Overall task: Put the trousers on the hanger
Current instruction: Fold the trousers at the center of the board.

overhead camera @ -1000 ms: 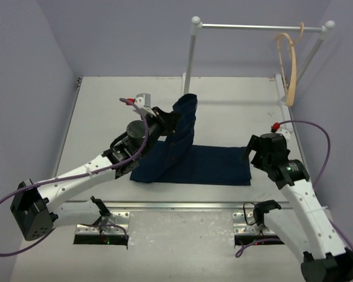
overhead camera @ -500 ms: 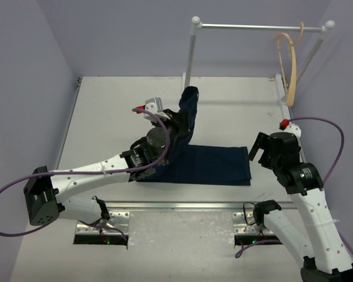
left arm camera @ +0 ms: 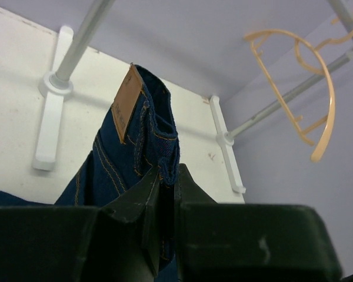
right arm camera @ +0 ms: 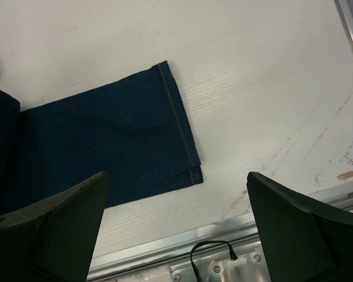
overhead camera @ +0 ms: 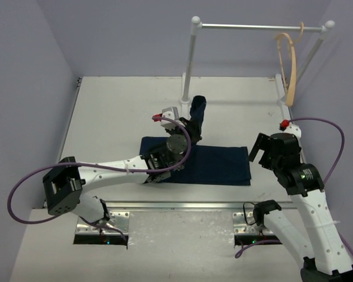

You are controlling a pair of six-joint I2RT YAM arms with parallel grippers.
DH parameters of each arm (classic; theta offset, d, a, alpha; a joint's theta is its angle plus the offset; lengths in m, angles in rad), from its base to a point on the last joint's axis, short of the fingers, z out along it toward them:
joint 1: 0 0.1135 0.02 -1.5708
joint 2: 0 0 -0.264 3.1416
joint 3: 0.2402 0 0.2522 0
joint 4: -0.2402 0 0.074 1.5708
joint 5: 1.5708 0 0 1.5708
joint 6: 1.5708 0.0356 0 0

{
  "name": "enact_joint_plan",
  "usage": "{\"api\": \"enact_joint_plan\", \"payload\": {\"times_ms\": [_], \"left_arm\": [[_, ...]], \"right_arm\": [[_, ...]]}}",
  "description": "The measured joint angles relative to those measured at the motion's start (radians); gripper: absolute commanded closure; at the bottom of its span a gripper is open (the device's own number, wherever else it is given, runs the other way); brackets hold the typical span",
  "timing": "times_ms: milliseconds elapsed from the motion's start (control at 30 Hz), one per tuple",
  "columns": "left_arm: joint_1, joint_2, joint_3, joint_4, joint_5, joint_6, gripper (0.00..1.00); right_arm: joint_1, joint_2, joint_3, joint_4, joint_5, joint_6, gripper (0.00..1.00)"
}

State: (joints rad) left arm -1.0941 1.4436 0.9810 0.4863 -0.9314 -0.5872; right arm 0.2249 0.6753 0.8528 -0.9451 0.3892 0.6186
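The dark blue trousers [overhead camera: 220, 165] lie flat across the table's middle, legs pointing right. Their waist end [overhead camera: 197, 111] is lifted and stands upright. My left gripper [overhead camera: 190, 126] is shut on that waistband; in the left wrist view the denim [left arm camera: 135, 147] with its brown patch [left arm camera: 125, 103] rises from between the closed jaws of the left gripper [left arm camera: 167, 182]. The tan wooden hanger [overhead camera: 290, 64] hangs at the rail's right end, also in the left wrist view [left arm camera: 320, 88]. My right gripper [overhead camera: 254, 154] hovers open by the leg hems [right arm camera: 176, 147], with nothing between its fingers [right arm camera: 53, 226].
A white rail [overhead camera: 253, 26] on ball-topped posts [overhead camera: 189, 56] stands along the table's far side, its feet [left arm camera: 47, 135] on the tabletop. Purple walls close in on the left and right. A metal strip [overhead camera: 182, 205] runs along the near edge.
My left arm has swung right, carrying the lifted waist end over the flat legs toward the rail post. The right arm rose slightly early on, then held still.
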Motion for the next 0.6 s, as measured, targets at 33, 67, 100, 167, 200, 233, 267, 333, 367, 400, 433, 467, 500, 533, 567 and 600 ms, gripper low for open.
{"api": "enact_joint_plan", "payload": {"times_ms": [33,67,100,167,200,233,267,333,367,400,433,467,500,533,567,600], "left_arm": [[-0.005,0.023,0.001,0.006,0.010,-0.004,1.00],[-0.012,0.048,0.006,0.014,0.021,-0.009,1.00],[-0.021,0.078,0.017,0.018,0.033,-0.015,1.00],[-0.036,0.127,0.042,0.027,0.058,-0.022,0.79],[-0.047,0.157,0.060,0.032,0.071,-0.024,0.44],[-0.060,0.175,0.072,0.038,0.081,-0.026,0.07],[-0.073,0.192,0.083,0.045,0.090,-0.029,0.00],[-0.099,0.220,0.105,0.059,0.114,-0.044,0.00],[-0.109,0.230,0.116,0.065,0.127,-0.058,0.00],[-0.116,0.236,0.124,0.068,0.136,-0.068,0.00],[-0.122,0.239,0.132,0.065,0.142,-0.077,0.00],[-0.127,0.239,0.139,0.055,0.143,-0.087,0.00],[-0.129,0.238,0.146,0.041,0.138,-0.097,0.00],[-0.129,0.231,0.151,0.020,0.126,-0.104,0.00],[-0.128,0.218,0.153,-0.013,0.109,-0.113,0.00],[-0.125,0.196,0.153,-0.059,0.087,-0.126,0.00]], "right_arm": [[0.000,0.000,0.000,0.000,0.000,-0.001,0.01],[0.000,-0.001,0.000,0.000,0.000,-0.002,0.01],[0.000,0.000,0.000,0.000,0.000,-0.002,0.01],[0.000,-0.001,0.000,0.000,0.001,-0.003,0.01],[0.000,-0.001,0.000,0.000,0.002,-0.004,0.01],[0.000,-0.001,0.000,0.000,0.004,-0.005,0.01],[0.000,-0.001,0.000,0.000,0.006,-0.006,0.01],[0.000,-0.001,0.000,0.000,0.030,-0.006,0.01],[0.000,-0.002,0.000,0.000,0.050,-0.006,0.01],[0.000,-0.003,0.000,0.000,0.067,-0.005,0.01],[0.000,-0.003,0.000,0.000,0.080,-0.006,0.01],[0.000,-0.002,0.001,-0.001,0.092,-0.006,0.01],[0.000,0.001,0.002,-0.002,0.101,-0.006,0.01],[0.000,0.006,0.006,-0.004,0.106,-0.006,0.01],[0.000,0.012,0.011,-0.005,0.108,-0.006,0.01],[0.000,0.020,0.015,-0.003,0.105,-0.009,0.01]]}}
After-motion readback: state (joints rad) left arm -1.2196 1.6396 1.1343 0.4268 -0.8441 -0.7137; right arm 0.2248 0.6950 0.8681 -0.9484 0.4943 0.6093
